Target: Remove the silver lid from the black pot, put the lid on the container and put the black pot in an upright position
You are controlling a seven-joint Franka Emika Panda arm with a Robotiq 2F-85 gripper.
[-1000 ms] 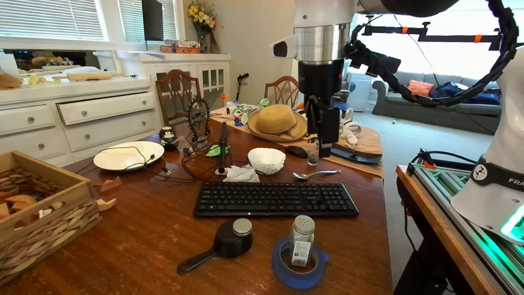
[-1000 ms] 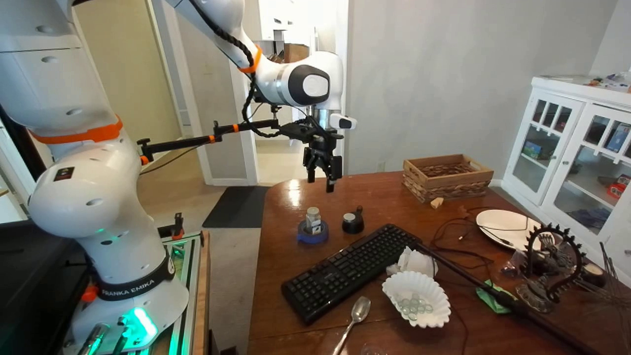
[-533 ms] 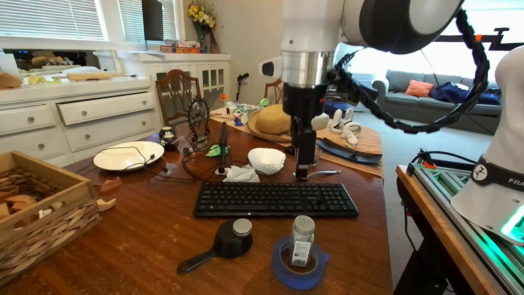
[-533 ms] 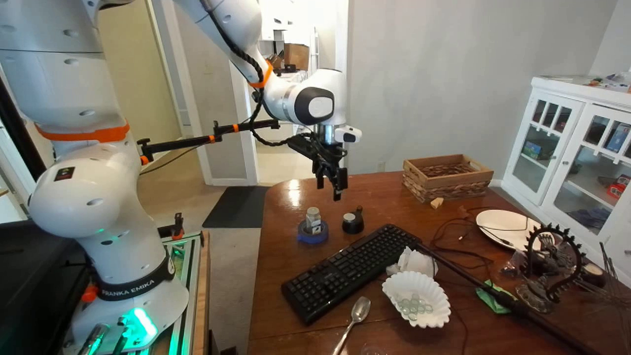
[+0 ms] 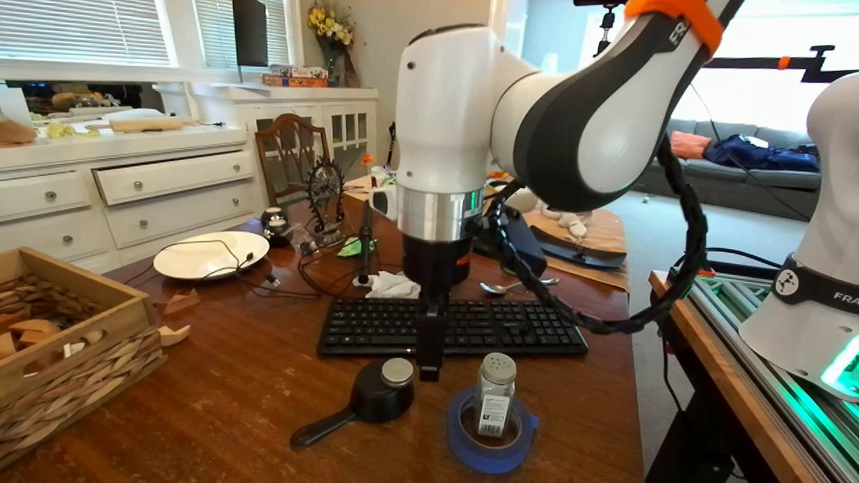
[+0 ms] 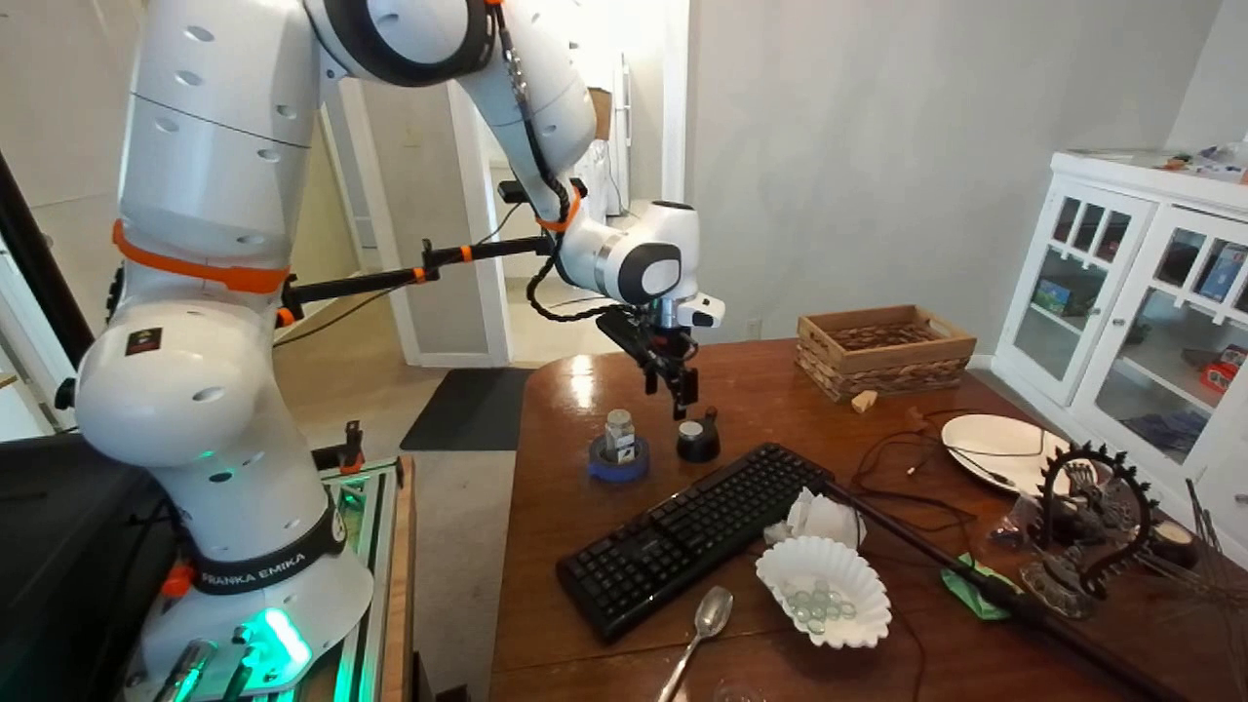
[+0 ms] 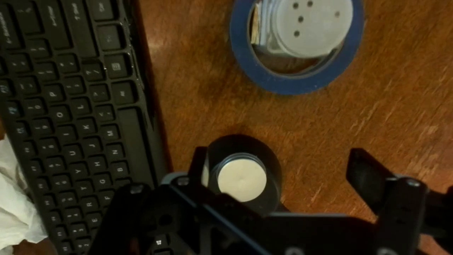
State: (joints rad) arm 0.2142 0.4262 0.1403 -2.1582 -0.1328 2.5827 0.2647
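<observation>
The small black pot (image 5: 379,396) sits on the table with its handle low, apparently upside down; it also shows in an exterior view (image 6: 698,448). The silver lid (image 5: 397,371) lies flat on top of it, and it shows in the wrist view (image 7: 242,180). My gripper (image 5: 429,370) is open and empty, above the pot with its fingers pointing down. In the wrist view the pot and lid appear between the fingers (image 7: 279,161), close to the left finger. A glass shaker jar (image 5: 495,396) with a holed cap stands inside a blue tape roll (image 5: 463,449).
A black keyboard (image 5: 376,325) lies behind the pot. A spoon (image 6: 714,612), a white fluted bowl (image 6: 858,595), crumpled paper (image 6: 824,517) and a white plate (image 5: 211,255) are farther off. A woven wooden basket (image 5: 121,308) stands at the table's side.
My gripper has moved down and across, from above the far side of the keyboard to above the pot. The pot, lid and jar have not moved.
</observation>
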